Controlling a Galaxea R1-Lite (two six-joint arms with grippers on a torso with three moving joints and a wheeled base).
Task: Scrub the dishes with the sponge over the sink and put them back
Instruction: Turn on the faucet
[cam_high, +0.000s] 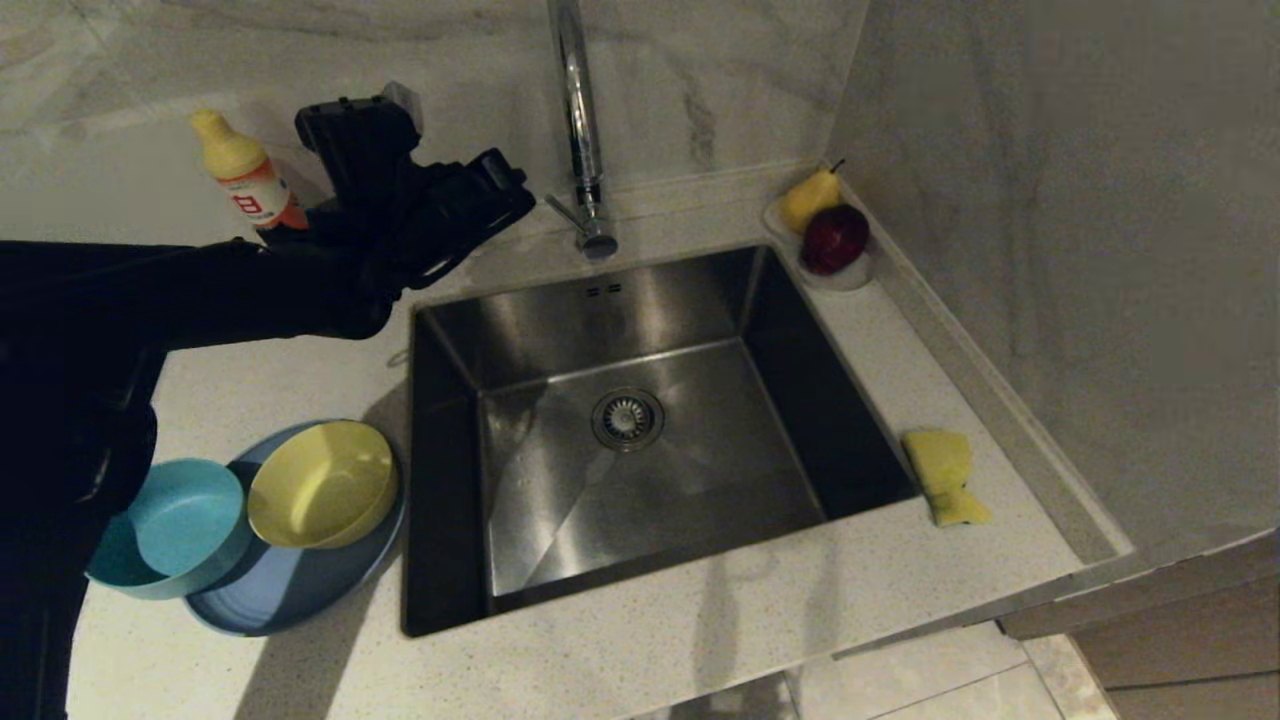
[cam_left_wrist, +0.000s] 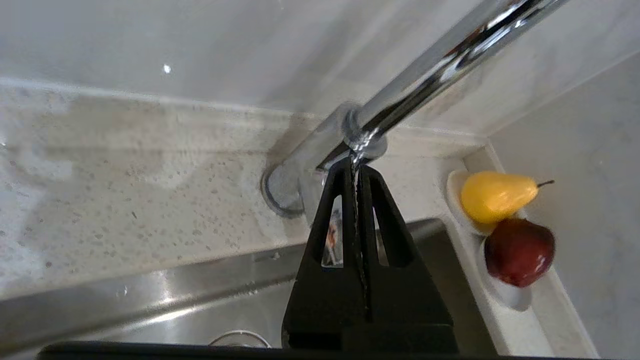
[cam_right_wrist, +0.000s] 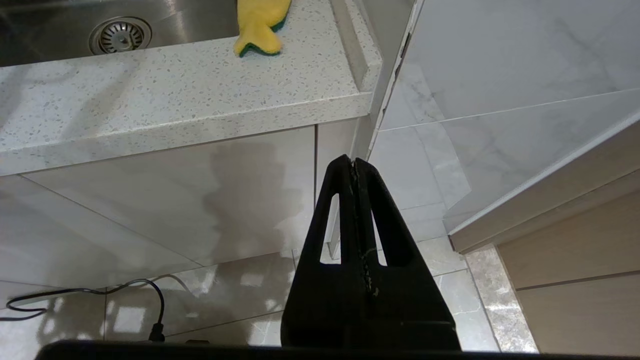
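On the far left, my left arm is reaching over the speckled surface (cam_high: 620, 660), and my left gripper (cam_high: 500, 185) is hanging above the back left corner of the sink (cam_high: 520, 520), its jaws pressed together with nothing between them. To the left of it a yellow-capped bottle (cam_high: 245, 180) is standing against the wall; its white and orange label is carrying a red mark that looks like an "8", and I cannot read anything more.

Nearer to me on the left, the dishes are sitting in a cluster beside the sink: the teal-blue bowl (cam_high: 180, 525) is resting partly over the rim of the wide periwinkle-blue plate (cam_high: 290, 590), and the yellow bowl (cam_high: 320, 485) is standing on that plate, touching the teal one. All three are looking matte and are lying open side up.

The steel basin is showing a round drain strainer (cam_high: 627, 418) in its middle, with the chrome faucet (cam_high: 580, 120) rising behind it.

In the back right corner a yellow pear (cam_high: 808, 197) and a dark red apple (cam_high: 835, 238) are sitting on small white dishes (cam_high: 850, 275).

The sponge (cam_high: 945, 475) is lying on the surface just right of the sink, yellow on top with a green edge, pinched in like a fish.

My right gripper (cam_right_wrist: 354, 167) is hanging below the surface's edge, over the floor, jaws pressed together and holding nothing.
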